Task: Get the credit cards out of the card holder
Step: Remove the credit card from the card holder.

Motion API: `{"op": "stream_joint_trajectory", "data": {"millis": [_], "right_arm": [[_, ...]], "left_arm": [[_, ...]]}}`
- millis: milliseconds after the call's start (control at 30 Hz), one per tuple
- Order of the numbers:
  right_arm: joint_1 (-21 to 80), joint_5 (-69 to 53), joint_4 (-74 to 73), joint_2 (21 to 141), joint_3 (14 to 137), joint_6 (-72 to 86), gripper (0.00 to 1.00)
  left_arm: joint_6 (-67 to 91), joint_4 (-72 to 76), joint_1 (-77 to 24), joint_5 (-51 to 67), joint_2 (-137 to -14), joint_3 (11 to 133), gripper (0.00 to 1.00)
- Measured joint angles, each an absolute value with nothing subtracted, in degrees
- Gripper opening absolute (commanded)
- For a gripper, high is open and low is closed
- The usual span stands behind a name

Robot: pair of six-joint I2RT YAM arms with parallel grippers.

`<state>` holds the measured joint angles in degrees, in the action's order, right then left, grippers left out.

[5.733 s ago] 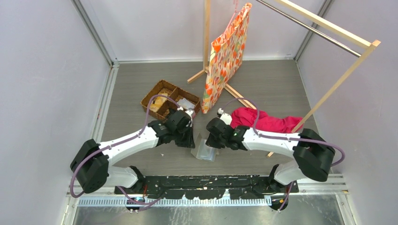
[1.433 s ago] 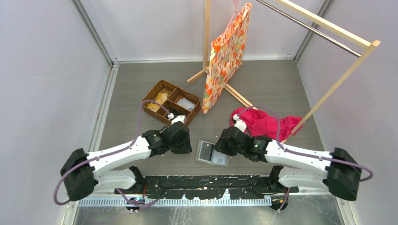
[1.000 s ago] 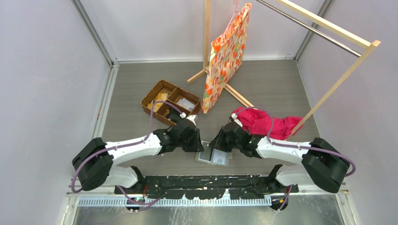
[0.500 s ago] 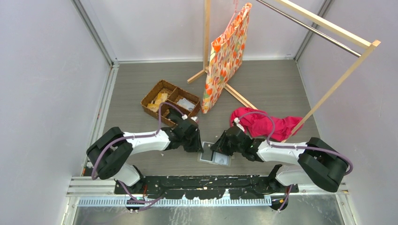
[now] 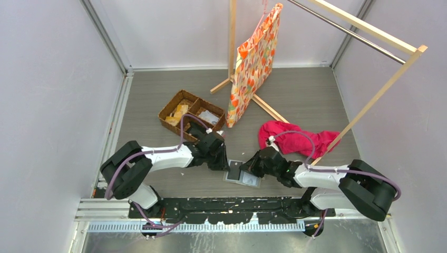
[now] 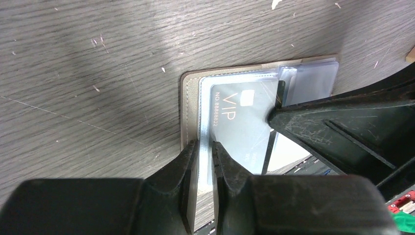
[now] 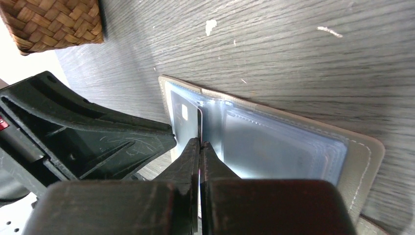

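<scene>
The card holder point(image 5: 241, 175) lies open and flat on the floor between both arms, its grey-olive border point(image 6: 188, 112) around pale blue clear sleeves. A grey credit card point(image 6: 240, 122) marked "VIP" sits in the left sleeve. My left gripper point(image 6: 205, 145) is shut on the clear sleeve edge at the holder's left side. My right gripper point(image 7: 199, 143) is shut on the card's point(image 7: 185, 117) inner edge, near the holder's point(image 7: 357, 161) fold. In the top view the left gripper point(image 5: 225, 164) and right gripper point(image 5: 248, 168) meet over the holder. Other cards are hidden.
A brown wicker divided basket point(image 5: 192, 115) stands behind the left arm and shows in the right wrist view point(image 7: 49, 24). A red cloth point(image 5: 295, 138) lies behind the right arm. A patterned bag point(image 5: 254, 63) hangs from a wooden rack point(image 5: 369, 105).
The holder went from held up between the grippers to lying flat. Both grippers then closed in on it, the left at its left edge, the right at its middle.
</scene>
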<state>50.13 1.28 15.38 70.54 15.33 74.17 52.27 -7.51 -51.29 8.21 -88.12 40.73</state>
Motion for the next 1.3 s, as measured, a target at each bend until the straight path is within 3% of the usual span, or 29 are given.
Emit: {"op": "stream_joint_trajectory", "data": {"millis": [700, 800, 967, 1067, 1300], "right_arm": [[50.1, 3.8, 12.0, 54.3, 6.7, 75.9, 0.01], [50.1, 3.8, 12.2, 52.9, 5.4, 76.2, 0.01], [50.1, 3.3, 15.2, 53.8, 4.5, 76.0, 0.0], [50.1, 2.4, 18.7, 56.6, 4.3, 75.0, 0.01], [48.6, -2.5, 28.3, 66.9, 5.4, 73.2, 0.01]], "left_arm": [[52.6, -7.1, -50.8, 9.9, -89.6, 41.6, 0.17], [52.6, -6.5, -50.8, 10.4, -89.7, 41.5, 0.21], [51.6, -6.5, -50.8, 10.6, -86.9, 40.1, 0.35], [50.2, -7.8, -50.8, 10.9, -84.0, 39.8, 0.37], [48.6, -6.7, -50.8, 15.5, -85.0, 40.9, 0.22]]}}
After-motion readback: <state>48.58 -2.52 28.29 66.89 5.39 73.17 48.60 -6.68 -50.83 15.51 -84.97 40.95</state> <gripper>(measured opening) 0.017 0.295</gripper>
